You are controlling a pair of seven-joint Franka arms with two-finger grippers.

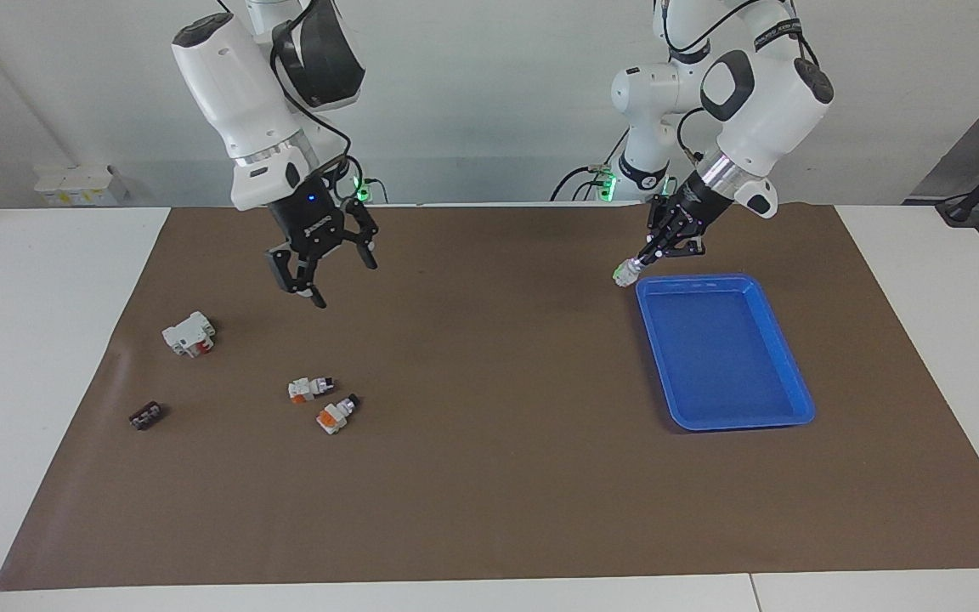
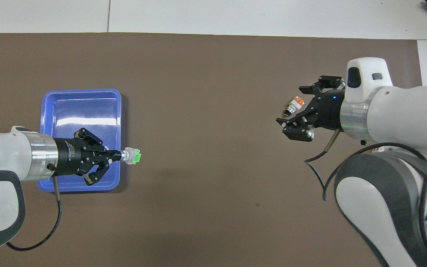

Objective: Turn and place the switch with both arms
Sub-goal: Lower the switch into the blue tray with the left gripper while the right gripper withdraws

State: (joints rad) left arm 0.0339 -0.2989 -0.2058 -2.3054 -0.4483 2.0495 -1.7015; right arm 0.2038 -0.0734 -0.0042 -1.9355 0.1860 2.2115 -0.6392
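My left gripper (image 1: 644,257) is shut on the switch (image 1: 625,274), a small white piece with a green block. It holds the switch in the air over the brown mat, just off the corner of the blue tray (image 1: 723,357). In the overhead view the left gripper (image 2: 119,156) reaches across the tray (image 2: 80,111), and the switch (image 2: 133,156) sticks out past the tray's rim, green block outward. My right gripper (image 1: 343,280) is open and empty, raised over the mat toward the right arm's end; it also shows in the overhead view (image 2: 295,111).
Two white switches with orange blocks (image 1: 311,389) (image 1: 336,415) lie on the mat, one visible between the right gripper's fingers from above (image 2: 295,105). A larger white block with a red part (image 1: 189,333) and a small black piece (image 1: 145,415) lie toward the right arm's end.
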